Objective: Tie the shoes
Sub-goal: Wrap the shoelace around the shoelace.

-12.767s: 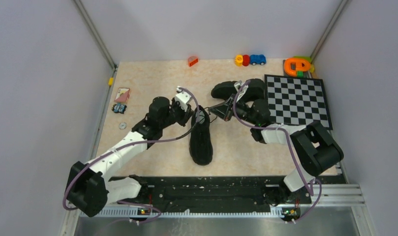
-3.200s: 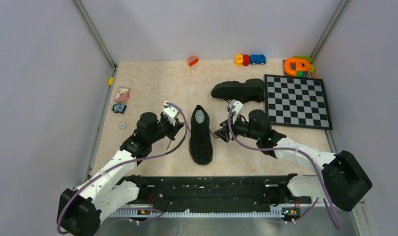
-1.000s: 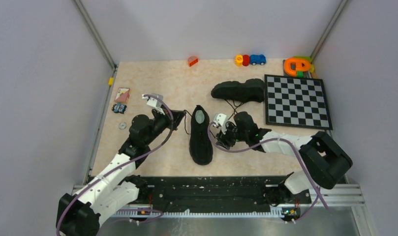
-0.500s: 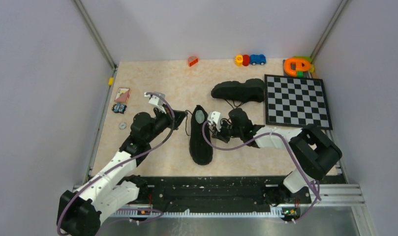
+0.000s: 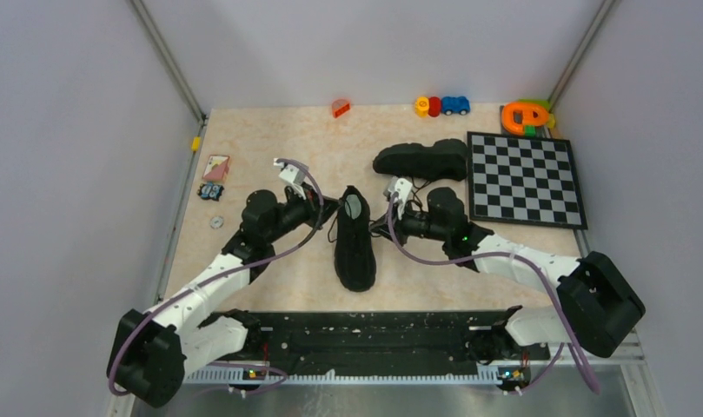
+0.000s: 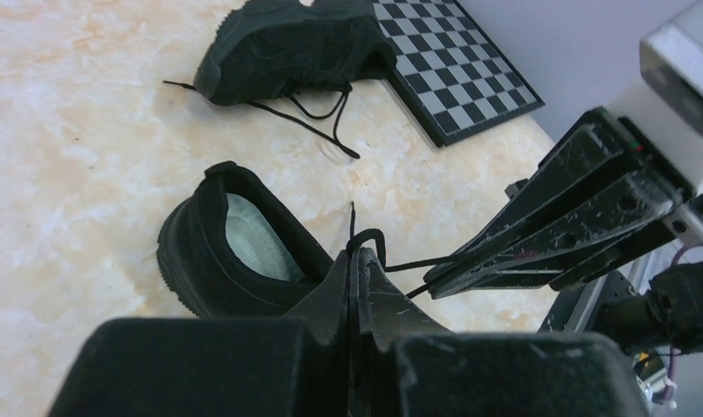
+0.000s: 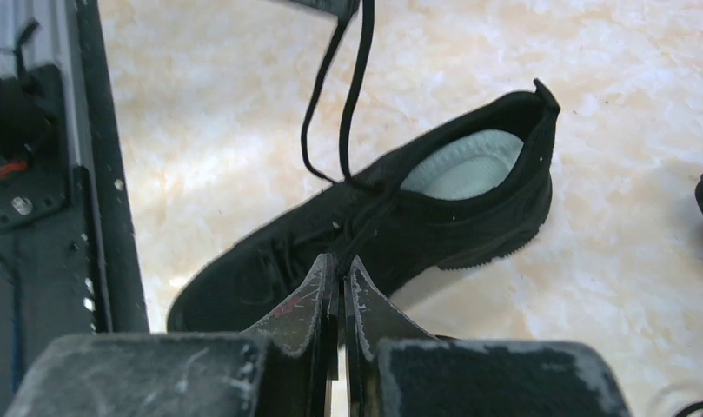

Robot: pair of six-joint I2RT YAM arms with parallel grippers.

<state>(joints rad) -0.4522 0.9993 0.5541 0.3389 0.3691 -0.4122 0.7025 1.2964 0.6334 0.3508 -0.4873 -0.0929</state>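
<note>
As both arms reach in over the middle of the table (image 5: 269,148), you have the near shoe (image 5: 354,256) between them. It stands on its sole, toe toward the arm bases and heel opening away, with the pale insole (image 6: 254,248) showing.

Your left gripper (image 6: 354,261) sits just left of the heel opening. Its fingers are pressed fully together, pinching the thin black lace (image 6: 369,233), which curls in a small loop above the tips. From there a strand runs across to your right gripper (image 7: 337,265), on the shoe's right side beside the collar. Its fingers are closed too, tips held in the air beside the shoe. The lace runs in between them, and two strands rise from that spot toward the left gripper.

The far shoe (image 5: 421,161) lies well beyond, set crosswise to the near one. One end rests against the checkerboard (image 5: 526,178), and its own laces trail loose on the table.
</note>
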